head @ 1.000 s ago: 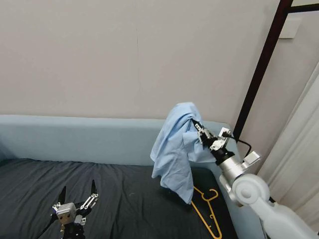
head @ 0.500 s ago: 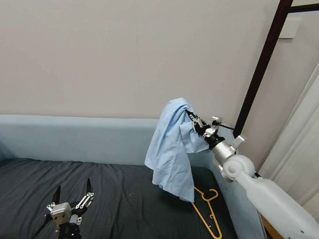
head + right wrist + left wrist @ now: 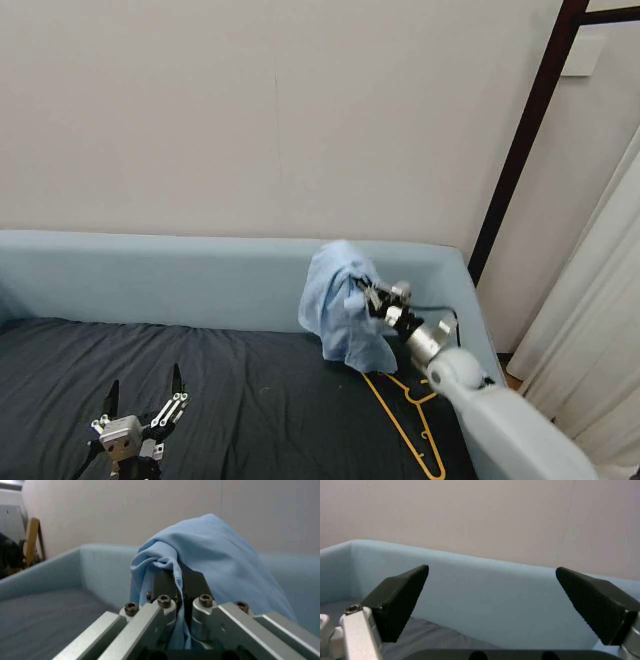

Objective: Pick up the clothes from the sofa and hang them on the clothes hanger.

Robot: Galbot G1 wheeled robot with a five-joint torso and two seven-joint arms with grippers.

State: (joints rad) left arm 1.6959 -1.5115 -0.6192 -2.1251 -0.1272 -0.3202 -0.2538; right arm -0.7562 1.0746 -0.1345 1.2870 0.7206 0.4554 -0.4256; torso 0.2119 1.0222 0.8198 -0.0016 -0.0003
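One light-blue garment (image 3: 338, 312) — bunched, held off the seat in front of the sofa backrest (image 3: 150, 280), toward the sofa's right end. Its folds drape over the right gripper (image 3: 372, 298) and hang below it; the lowest fold reaches about to the seat, and whether it touches cannot be told.

One right gripper, clenched on the garment. In the right wrist view a gathered fold of the cloth (image 3: 210, 551) runs down between the two closed fingers (image 3: 162, 583), and more cloth falls over their tips. The arm reaches in from the lower right of the head view, over the right end of the sofa.

One yellow hanger (image 3: 410, 425), lying flat on the dark seat cushion (image 3: 250, 385), just below the garment and beside the right arm. Its upper end lies close under the hanging cloth.

One left gripper (image 3: 140, 425), released — fingers spread in a V, low over the dark cushion on the left, well apart from the garment. In the left wrist view its black pads (image 3: 400, 600) stand wide apart, facing the blue backrest, nothing between them.

One dark pole (image 3: 520, 150), slanting up at the right of the sofa against the pale wall, well above the garment.

One pale curtain (image 3: 600, 340), at the far right edge.
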